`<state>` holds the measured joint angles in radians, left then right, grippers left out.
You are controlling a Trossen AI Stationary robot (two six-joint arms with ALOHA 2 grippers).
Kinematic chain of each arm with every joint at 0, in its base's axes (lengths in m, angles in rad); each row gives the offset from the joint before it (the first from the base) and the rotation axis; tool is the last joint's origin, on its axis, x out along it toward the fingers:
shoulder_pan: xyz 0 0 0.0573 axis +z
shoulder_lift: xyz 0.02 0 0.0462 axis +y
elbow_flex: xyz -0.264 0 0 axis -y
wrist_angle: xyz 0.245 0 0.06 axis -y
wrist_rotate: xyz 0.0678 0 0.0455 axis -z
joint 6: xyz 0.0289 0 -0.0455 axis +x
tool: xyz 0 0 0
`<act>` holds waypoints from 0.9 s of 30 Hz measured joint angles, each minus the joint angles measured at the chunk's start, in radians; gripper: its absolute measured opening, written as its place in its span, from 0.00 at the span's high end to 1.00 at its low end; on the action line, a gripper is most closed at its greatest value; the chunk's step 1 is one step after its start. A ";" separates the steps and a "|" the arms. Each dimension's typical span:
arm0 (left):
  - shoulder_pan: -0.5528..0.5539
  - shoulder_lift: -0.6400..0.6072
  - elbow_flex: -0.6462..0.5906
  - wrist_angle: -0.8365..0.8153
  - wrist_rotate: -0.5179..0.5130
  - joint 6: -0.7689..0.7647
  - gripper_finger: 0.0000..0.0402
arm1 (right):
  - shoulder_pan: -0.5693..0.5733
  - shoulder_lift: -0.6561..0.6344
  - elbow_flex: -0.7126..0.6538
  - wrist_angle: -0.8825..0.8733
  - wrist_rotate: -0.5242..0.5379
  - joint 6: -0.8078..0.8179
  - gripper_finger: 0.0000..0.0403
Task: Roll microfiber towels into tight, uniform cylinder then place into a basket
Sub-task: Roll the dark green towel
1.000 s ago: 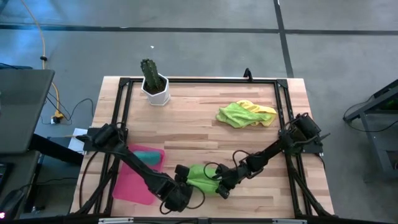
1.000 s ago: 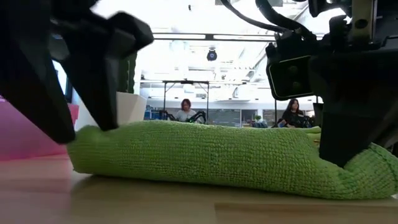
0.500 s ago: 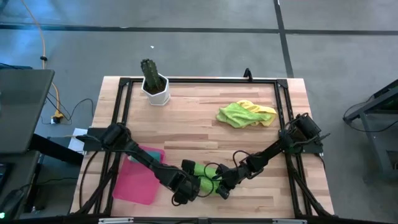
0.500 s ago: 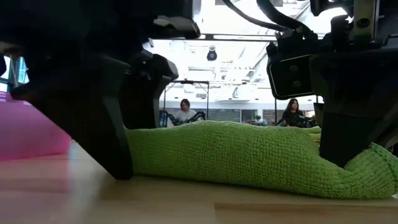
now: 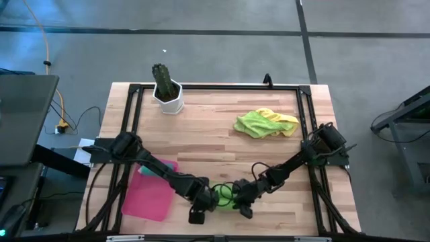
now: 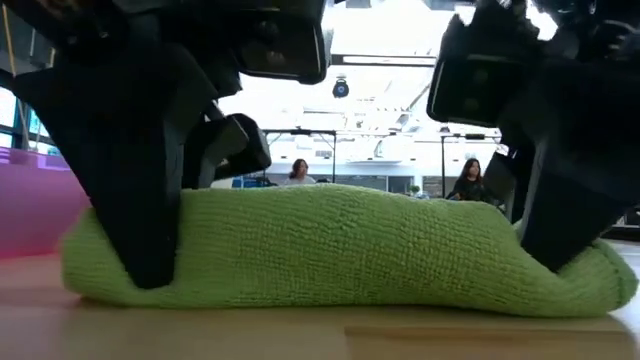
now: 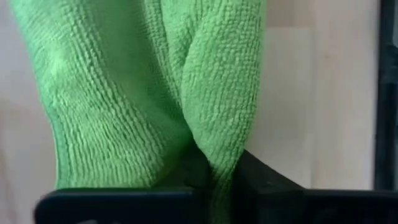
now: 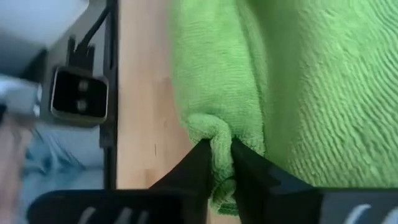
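Near front edge of the table [image 5: 222,144]: the rolled green towel [image 6: 340,250] lies on the wood, caught between both grippers.
Left gripper [image 7: 214,186]: pinched shut on one end of that roll, a fold of cloth squeezed right between the fingers.
Right gripper [image 8: 221,165]: clamped on a small bunch at the other end.
Basket [image 5: 151,195]: pink tray just beside the left arm, teal towel [image 5: 146,171] peeking out inside it.
Farther back: lime green towel [image 5: 254,124] and yellow towel [image 5: 285,119] heaped together, well apart from both grippers.
Far corner: cactus pot [image 5: 167,93].
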<state>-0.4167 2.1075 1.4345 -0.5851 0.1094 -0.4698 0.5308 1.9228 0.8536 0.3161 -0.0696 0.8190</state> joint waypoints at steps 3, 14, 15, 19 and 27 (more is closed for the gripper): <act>-0.002 0.002 0.000 0.019 0.036 -0.001 0.97 | 0.000 0.002 0.000 0.026 0.000 -0.125 0.79; -0.003 0.004 -0.003 0.044 0.081 -0.060 0.93 | 0.008 -0.101 0.058 -0.144 0.052 -0.724 0.58; -0.003 0.004 -0.003 0.050 0.087 -0.063 0.94 | 0.015 -0.112 0.062 -0.180 0.085 -0.792 0.58; -0.003 0.005 -0.003 0.060 0.096 -0.066 0.93 | 0.065 -0.128 0.064 -0.261 0.216 -0.956 0.58; 0.004 0.005 -0.003 0.060 0.098 -0.070 0.93 | 0.190 -0.128 0.061 -0.230 0.419 -0.930 0.58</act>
<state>-0.4123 2.1128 1.4311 -0.5246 0.2076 -0.5401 0.7206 1.7950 0.9150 0.0857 0.3496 -0.1111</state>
